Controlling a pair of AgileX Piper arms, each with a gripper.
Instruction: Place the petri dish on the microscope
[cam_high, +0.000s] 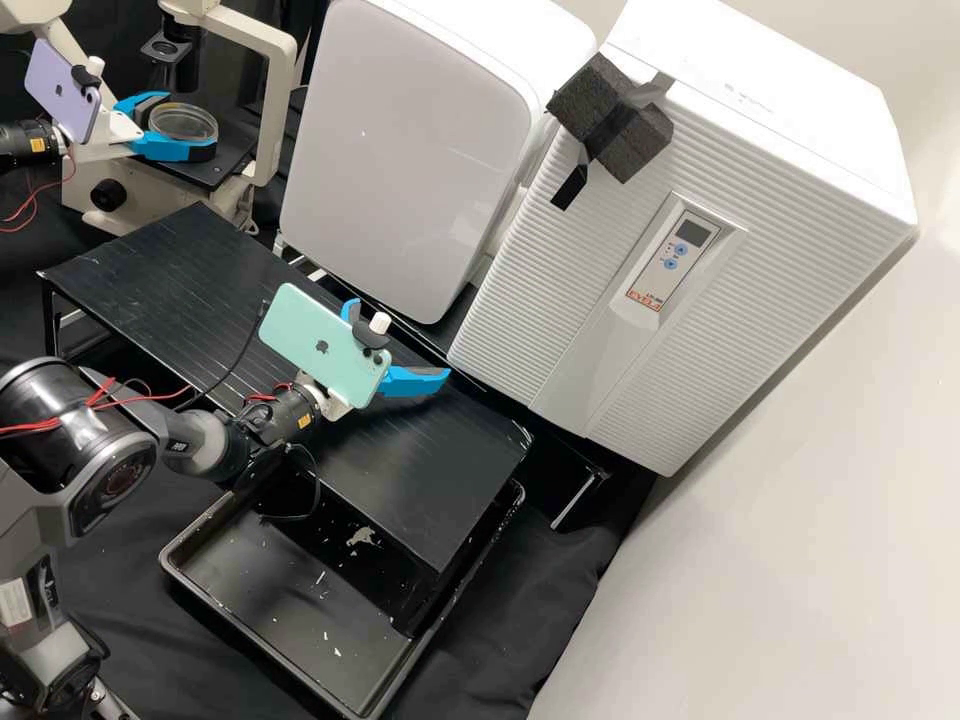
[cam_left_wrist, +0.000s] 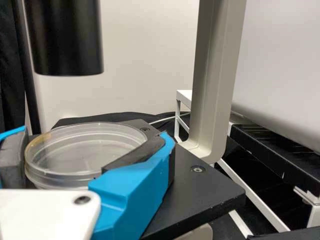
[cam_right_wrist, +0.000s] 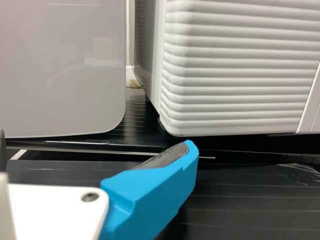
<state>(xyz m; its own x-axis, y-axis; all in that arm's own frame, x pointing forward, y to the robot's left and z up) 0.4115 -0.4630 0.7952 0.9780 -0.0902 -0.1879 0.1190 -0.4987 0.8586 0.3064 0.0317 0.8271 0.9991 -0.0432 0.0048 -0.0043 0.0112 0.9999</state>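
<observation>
At the microscope (cam_high: 275, 100), upper left in the high view, my left gripper (cam_high: 190, 124) is shut on the clear round petri dish (cam_high: 181, 119), over the black stage (cam_high: 222, 172). The left wrist view has the dish (cam_left_wrist: 82, 152) lying level between the pads of my left gripper (cam_left_wrist: 95, 135), above the stage (cam_left_wrist: 215, 192); whether its underside touches the stage I cannot tell. My right gripper (cam_high: 400, 340) stands open and empty over the black bench shelf (cam_high: 440, 480). Its blue finger (cam_right_wrist: 155, 185) shows large in the right wrist view, where the gripper (cam_right_wrist: 97, 147) faces two white appliances.
The microscope's dark cylinder (cam_left_wrist: 65, 40) hangs above the dish, and its pale upright (cam_left_wrist: 212, 75) rises beside the stage. Behind the shelf are a white rounded appliance (cam_high: 410, 150) and a ribbed white one (cam_high: 760, 220). A black tray (cam_high: 270, 640) lies below the shelf.
</observation>
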